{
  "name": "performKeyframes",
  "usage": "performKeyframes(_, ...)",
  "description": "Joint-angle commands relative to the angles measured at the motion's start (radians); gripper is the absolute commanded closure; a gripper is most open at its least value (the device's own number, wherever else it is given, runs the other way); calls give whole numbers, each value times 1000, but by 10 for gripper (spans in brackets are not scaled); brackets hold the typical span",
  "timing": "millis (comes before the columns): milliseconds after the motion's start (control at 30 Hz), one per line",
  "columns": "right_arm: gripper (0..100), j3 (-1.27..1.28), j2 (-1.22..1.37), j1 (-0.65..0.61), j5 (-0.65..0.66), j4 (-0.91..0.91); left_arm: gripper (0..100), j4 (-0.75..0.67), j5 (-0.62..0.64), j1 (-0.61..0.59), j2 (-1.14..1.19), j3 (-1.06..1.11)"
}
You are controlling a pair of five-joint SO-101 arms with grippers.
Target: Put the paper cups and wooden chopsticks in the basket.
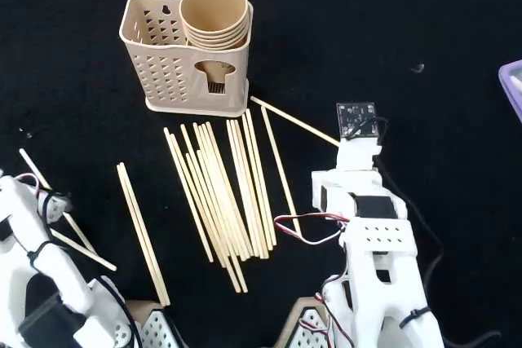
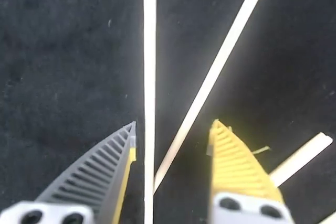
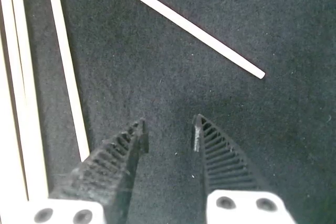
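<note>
Left gripper [image 2: 172, 124] is spread open, low over the black table [image 2: 63, 51]. Two chopsticks run through the gap between its jaws: a straight one [image 2: 149, 66] and a slanted one [image 2: 223, 59]. I can't see either finger actually pressing on them. A third stick end [image 2: 302, 153] pokes out just beside the yellow finger [image 2: 236, 166].

Right gripper [image 3: 169, 127] is open too, just a narrower gap, with only bare table between the jaws. One single stick [image 3: 65, 66] lies just beside one of its fingers, and a long stick [image 3: 184, 24] slants across farther out.

From above, the paper cups [image 1: 214, 7] are nested into one stack and already sit in the right-hand compartment of the basket [image 1: 167, 71]. The basket stands upright at the far side of the table.

The main bunch of chopsticks [image 1: 220, 193] lies loose in front of the basket, roughly parallel (a bit fanned out), between the two arms. A separate pair [image 1: 143, 230] lies closer to the left arm [image 1: 41, 275]. The right arm [image 1: 367, 234] sits just beside the bunch's outer edge.
</note>
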Motion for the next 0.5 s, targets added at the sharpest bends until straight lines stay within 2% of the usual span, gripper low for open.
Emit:
performKeyframes(0,843,-15,-12,15,2,-20,758,0,-3,-13,9,-35)
performKeyframes(367,843,-16,-12,15,2,-20,758,-209,-3,-68,183,38)
performKeyframes(467,843,-16,-12,15,2,-20,759,-219,-3,-70,212,13)
